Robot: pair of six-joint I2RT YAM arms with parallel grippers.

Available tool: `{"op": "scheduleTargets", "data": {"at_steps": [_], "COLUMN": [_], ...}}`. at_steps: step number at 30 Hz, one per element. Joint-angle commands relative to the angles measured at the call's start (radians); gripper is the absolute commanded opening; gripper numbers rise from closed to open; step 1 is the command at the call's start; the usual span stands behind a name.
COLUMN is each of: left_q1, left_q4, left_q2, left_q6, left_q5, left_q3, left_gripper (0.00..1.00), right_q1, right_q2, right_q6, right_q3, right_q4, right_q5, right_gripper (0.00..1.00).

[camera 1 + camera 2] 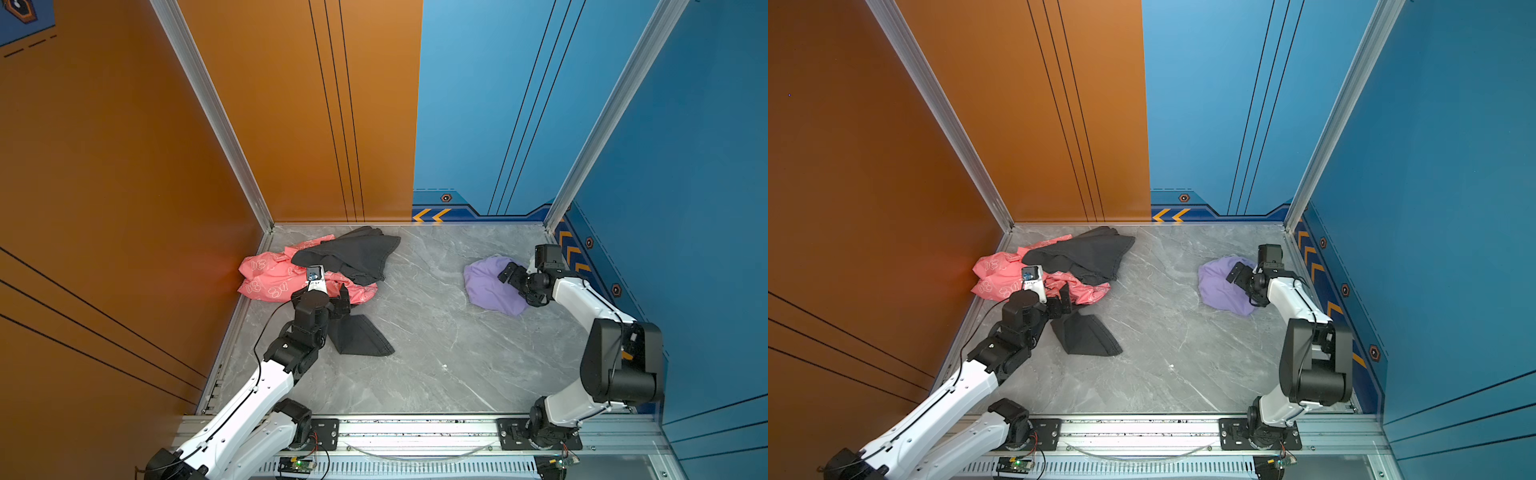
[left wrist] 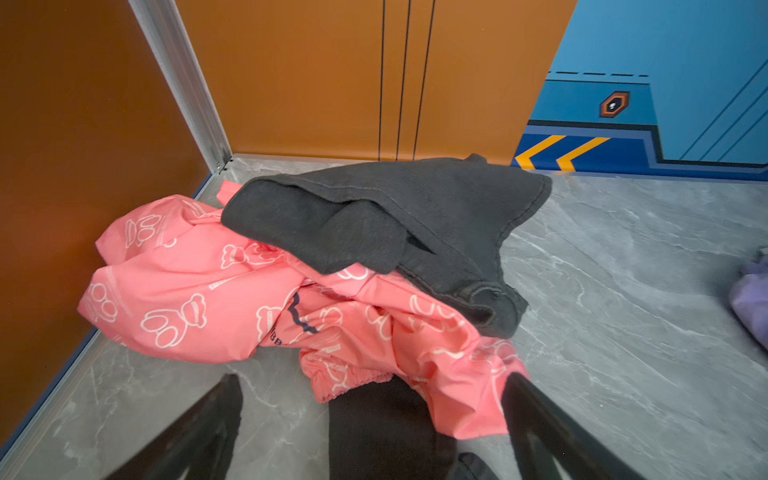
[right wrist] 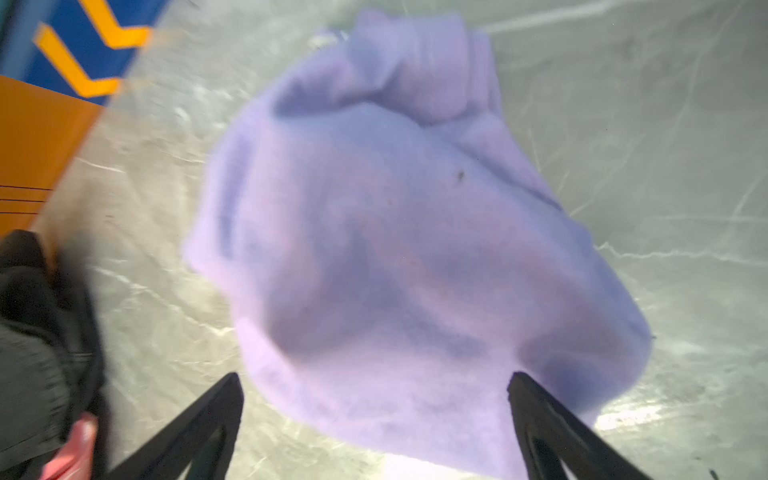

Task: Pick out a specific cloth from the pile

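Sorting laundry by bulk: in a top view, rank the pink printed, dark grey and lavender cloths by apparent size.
1 or 2: pink printed cloth, dark grey cloth; similar, overlapping, so unranked.
3: lavender cloth, smallest.

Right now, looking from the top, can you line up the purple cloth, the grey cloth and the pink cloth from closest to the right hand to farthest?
1. Purple cloth: on the right side, just below the open right hand.
2. Grey cloth: far over on the left, lying partly over the pink one.
3. Pink cloth: farthest, at the far left.
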Motion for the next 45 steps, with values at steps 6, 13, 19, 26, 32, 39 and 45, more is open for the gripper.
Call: {"op": "scheduleTargets", "data": {"at_steps": [6,13,19,26,32,39,45], "left_q1": [0.086,0.171,0.219,0.237,0.258,0.268,0.270], "left_q4": [0.286,0.517,0.726,0.912,0.998,1.147,1.193], "left_q2": [0.046,0.172,0.316,0.443,0.546,0.687,0.739], "left_q6": [0.118,0.210,0.239,0.284,0.281,0.288,0.294], "left_q5": [-0.091,-0.035,0.024,0.103,0.147,0.182,0.180], "left_q3": [-0.115,-0.203,-0.251,-0.285,-0.283,-0.291,-0.287], "left_gripper": [0.98,0.98,0.98,0.98,0.98,0.98,0.98], "right_q1": [0.011,0.011,0.017,0.059,0.062,0.078,0.087], "right_q2": [-0.354,-0.519,-0.481,-0.377,-0.213,0.024,0.042], "right_q6": [-0.114,-0.208,-0.324,-0.446,-0.451,-0.476,-0.470], "right_q3": [-0.163,-0.453,-0.627,-0.740,-0.794,-0.809,-0.782], "right_q4": [0.225,0.489,0.699,0.970,1.254,1.526,1.492], "right_q5": [0.131,0.259,0.269,0.259,0.216,0.206,0.236], "right_gripper": [1.00,1.00,1.00,1.00,1.00,1.00,1.00]}}
